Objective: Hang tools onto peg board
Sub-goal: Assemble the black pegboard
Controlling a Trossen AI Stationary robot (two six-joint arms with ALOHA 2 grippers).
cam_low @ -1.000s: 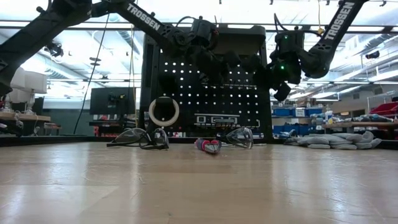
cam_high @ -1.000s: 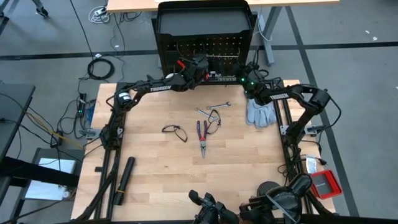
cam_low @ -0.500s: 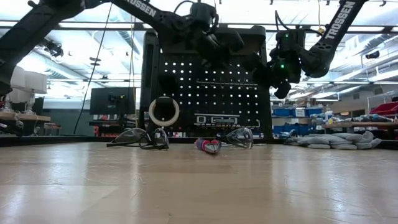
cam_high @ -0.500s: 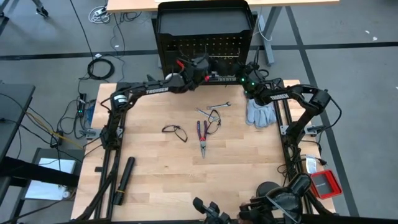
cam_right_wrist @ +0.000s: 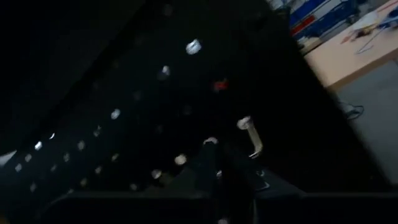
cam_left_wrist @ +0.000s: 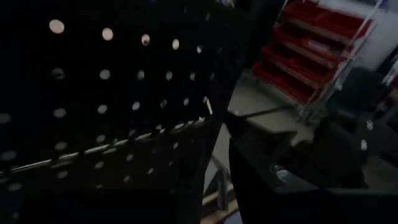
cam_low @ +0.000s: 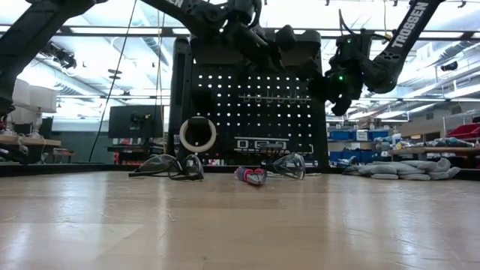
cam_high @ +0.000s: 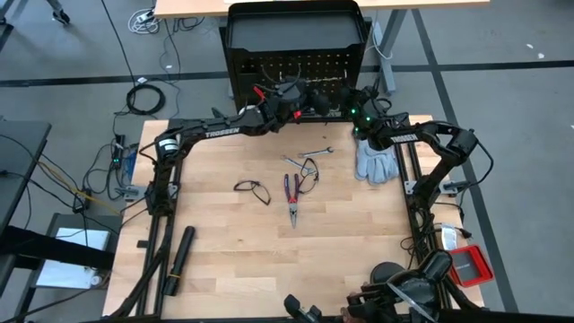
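Observation:
The peg board (cam_high: 296, 40) stands upright at the table's far edge. A white tape ring (cam_low: 197, 135) hangs on its face. A black strip with white squares (cam_low: 259, 144) sits low on the same face. Two black-framed glasses (cam_high: 252, 189) (cam_high: 308, 170), the red-and-blue-handled pliers (cam_high: 291, 199) and two small silver wrenches (cam_high: 316, 152) lie on the table. My left gripper (cam_low: 283, 37) is high up in front of the peg board's upper holes. My right gripper (cam_low: 332, 86) is shut and held level at the board's right side, near a white peg (cam_right_wrist: 249, 134).
Grey gloves (cam_high: 375, 163) lie at the table's right edge by the right arm. A long black cylinder (cam_high: 179, 254) lies at the near left. The wooden top between the tools and the near edge is bare.
My left gripper has risen along the peg board's face and gone toward the table's right edge, rolling a little as it went. My right gripper has kept still. The tools on the table and on the board have not moved.

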